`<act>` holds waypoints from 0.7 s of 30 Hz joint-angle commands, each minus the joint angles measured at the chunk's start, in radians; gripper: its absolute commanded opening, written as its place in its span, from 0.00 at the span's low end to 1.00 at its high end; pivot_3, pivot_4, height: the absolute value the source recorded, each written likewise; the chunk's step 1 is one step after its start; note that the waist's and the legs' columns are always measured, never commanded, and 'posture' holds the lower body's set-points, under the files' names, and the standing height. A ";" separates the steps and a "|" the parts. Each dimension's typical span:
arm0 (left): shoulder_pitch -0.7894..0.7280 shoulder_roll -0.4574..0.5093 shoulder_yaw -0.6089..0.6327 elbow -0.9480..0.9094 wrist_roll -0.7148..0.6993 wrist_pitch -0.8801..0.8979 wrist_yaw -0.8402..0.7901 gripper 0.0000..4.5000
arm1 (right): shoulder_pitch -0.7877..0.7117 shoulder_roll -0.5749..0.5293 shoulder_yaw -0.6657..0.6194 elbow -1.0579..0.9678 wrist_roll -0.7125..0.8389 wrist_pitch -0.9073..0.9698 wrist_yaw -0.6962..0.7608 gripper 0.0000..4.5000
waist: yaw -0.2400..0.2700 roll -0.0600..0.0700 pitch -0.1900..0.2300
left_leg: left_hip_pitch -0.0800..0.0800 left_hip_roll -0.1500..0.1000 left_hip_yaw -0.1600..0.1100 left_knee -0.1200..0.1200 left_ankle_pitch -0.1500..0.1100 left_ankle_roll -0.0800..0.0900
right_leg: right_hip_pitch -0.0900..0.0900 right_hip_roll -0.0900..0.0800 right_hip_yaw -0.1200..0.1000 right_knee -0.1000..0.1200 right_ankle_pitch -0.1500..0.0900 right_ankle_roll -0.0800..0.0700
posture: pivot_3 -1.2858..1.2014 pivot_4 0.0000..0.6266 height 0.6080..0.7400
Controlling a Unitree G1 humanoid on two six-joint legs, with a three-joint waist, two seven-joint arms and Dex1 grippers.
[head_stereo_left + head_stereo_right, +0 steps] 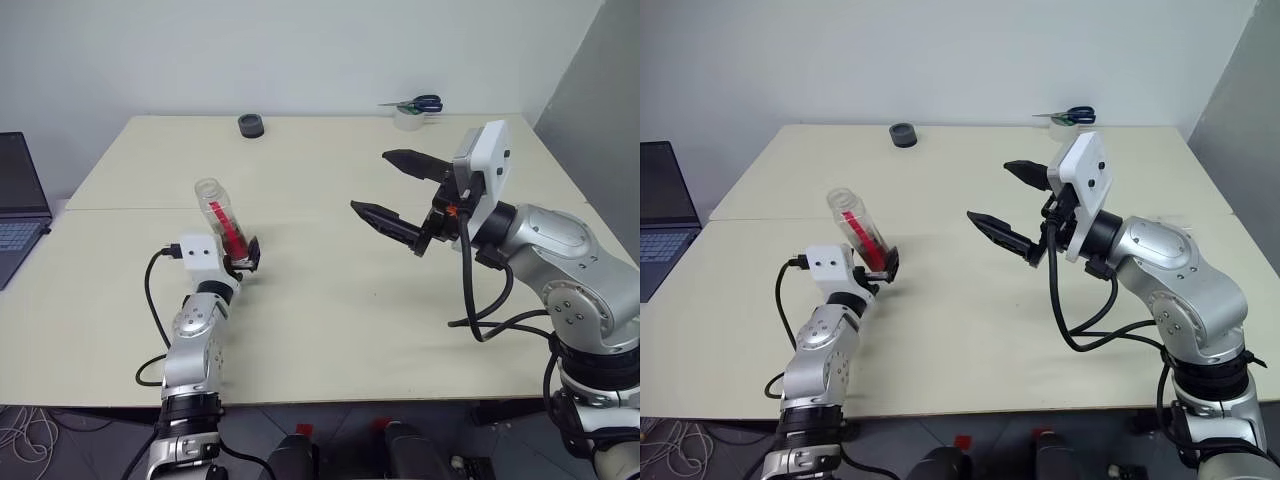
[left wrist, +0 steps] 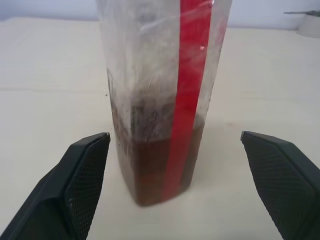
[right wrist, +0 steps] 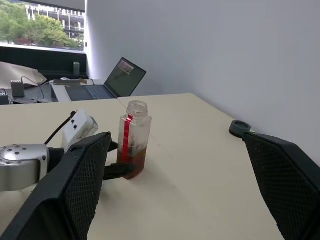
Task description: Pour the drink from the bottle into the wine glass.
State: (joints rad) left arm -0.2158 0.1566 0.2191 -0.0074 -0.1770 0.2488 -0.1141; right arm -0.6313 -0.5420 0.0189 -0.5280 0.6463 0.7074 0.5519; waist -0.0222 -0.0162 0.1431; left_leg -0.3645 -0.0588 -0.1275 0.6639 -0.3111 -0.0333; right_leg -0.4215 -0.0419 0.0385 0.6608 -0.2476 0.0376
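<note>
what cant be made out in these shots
- Bottle: its top is cut off by the upper edge in the left wrist view.
- Bottle base: hidden behind the left pincer in the head views, so contact is unclear.
- Item under the scissors at the table's far edge: too small to identify.
- Laptop: cut off by the left edge.

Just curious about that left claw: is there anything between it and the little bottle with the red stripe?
No. The left gripper stands open with the bottle upright on the table, right between its fingers, untouched.
</note>
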 commanded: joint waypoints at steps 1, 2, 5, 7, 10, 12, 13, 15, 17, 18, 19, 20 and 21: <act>0.048 -0.014 -0.021 -0.120 -0.010 0.039 0.014 1.00 | 0.008 -0.003 -0.035 -0.032 0.007 -0.015 0.001 1.00 | 0.000 0.000 0.000 | 0.000 0.000 0.000 0.000 0.000 0.000 | 0.000 0.000 0.000 0.000 0.000 0.000 | 0.52 0.24 1.00; 0.064 -0.016 -0.028 -0.143 -0.009 0.050 0.015 1.00 | 0.013 -0.004 -0.037 -0.034 0.008 -0.014 0.000 1.00 | 0.001 0.000 0.000 | 0.000 0.000 0.000 0.000 0.000 0.000 | 0.000 0.000 0.000 0.000 0.000 0.000 | 0.52 0.24 1.00; 0.106 -0.023 -0.049 -0.209 -0.013 0.089 0.017 1.00 | 0.041 -0.002 -0.046 -0.045 0.009 -0.011 -0.015 1.00 | 0.002 0.000 0.000 | 0.000 0.000 0.000 0.000 0.000 0.000 | 0.000 0.000 0.000 0.000 0.000 0.000 | 0.52 0.24 1.00; 0.133 -0.014 -0.071 -0.266 -0.020 0.121 -0.005 1.00 | 0.077 0.002 -0.058 -0.067 0.016 -0.001 -0.036 1.00 | 0.004 0.000 0.000 | 0.000 0.000 0.000 0.000 0.000 0.000 | 0.001 0.000 0.000 0.000 0.000 0.000 | 0.52 0.24 1.00; 0.167 0.034 -0.126 -0.369 -0.050 0.187 -0.088 1.00 | 0.158 0.009 -0.088 -0.120 0.037 0.028 -0.084 1.00 | 0.006 0.000 0.000 | 0.000 0.000 0.000 0.000 0.000 0.000 | 0.001 0.000 0.000 -0.001 0.000 0.000 | 0.52 0.24 1.00; 0.167 0.096 -0.162 -0.440 -0.098 0.234 -0.182 1.00 | 0.226 0.015 -0.114 -0.144 0.033 0.062 -0.145 1.00 | 0.008 0.000 0.001 | 0.000 0.000 0.000 -0.001 0.000 0.000 | 0.001 0.000 0.000 -0.001 0.000 0.000 | 0.52 0.24 1.00; 0.164 0.128 -0.177 -0.471 -0.125 0.255 -0.229 1.00 | 0.257 0.025 -0.127 -0.151 0.030 0.074 -0.178 1.00 | 0.008 0.000 0.001 | 0.000 0.001 -0.001 -0.001 0.000 0.000 | 0.001 0.000 -0.001 -0.002 0.000 0.000 | 0.52 0.24 1.00; 0.154 0.192 -0.195 -0.526 -0.189 0.300 -0.316 1.00 | 0.307 0.058 -0.158 -0.151 0.016 0.106 -0.266 1.00 | 0.008 0.000 0.001 | 0.000 0.001 -0.001 -0.001 0.000 0.000 | 0.002 0.001 -0.001 -0.001 0.000 0.000 | 0.52 0.24 1.00; 0.137 0.256 -0.201 -0.569 -0.262 0.339 -0.410 1.00 | 0.350 0.117 -0.206 -0.122 -0.002 0.174 -0.398 1.00 | 0.007 0.001 0.001 | 0.001 0.001 0.001 -0.001 0.000 0.000 | 0.001 0.001 0.000 -0.001 0.000 0.000 | 0.52 0.24 1.00; 0.123 0.279 -0.198 -0.582 -0.305 0.365 -0.446 1.00 | 0.363 0.186 -0.265 -0.096 0.040 0.211 -0.481 1.00 | 0.007 0.001 0.001 | 0.001 0.001 0.001 -0.001 0.000 0.000 | 0.001 0.002 0.000 -0.001 0.000 0.000 | 0.52 0.24 1.00; 0.112 0.294 -0.193 -0.587 -0.335 0.385 -0.467 1.00 | 0.367 0.244 -0.316 -0.076 0.079 0.238 -0.544 1.00 | 0.006 0.001 0.001 | 0.001 0.001 0.001 -0.001 0.000 0.000 | 0.001 0.002 0.000 -0.001 0.000 0.000 | 0.52 0.24 1.00; 0.101 0.307 -0.189 -0.590 -0.360 0.400 -0.483 1.00 | 0.369 0.293 -0.363 -0.059 0.109 0.263 -0.598 1.00 | 0.006 0.002 0.002 | 0.001 0.002 0.000 -0.001 0.000 0.000 | 0.001 0.002 0.001 0.000 0.000 0.000 | 0.52 0.24 1.00; 0.088 0.323 -0.189 -0.592 -0.387 0.413 -0.508 1.00 | 0.375 0.332 -0.405 -0.035 0.123 0.286 -0.642 1.00 | 0.006 0.003 0.002 | 0.001 0.002 0.000 -0.001 0.000 0.000 | 0.001 0.003 0.001 0.000 0.000 0.000 | 0.52 0.24 1.00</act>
State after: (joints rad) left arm -0.1102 0.4618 0.0236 -0.5578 -0.5097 0.6423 -0.5798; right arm -0.2537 -0.2351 -0.3123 -0.5689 0.7222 0.9573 -0.0067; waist -0.0159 -0.0132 0.1456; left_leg -0.3634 -0.0573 -0.1267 0.6628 -0.3110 -0.0334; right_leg -0.4202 -0.0394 0.0393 0.6607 -0.2480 0.0375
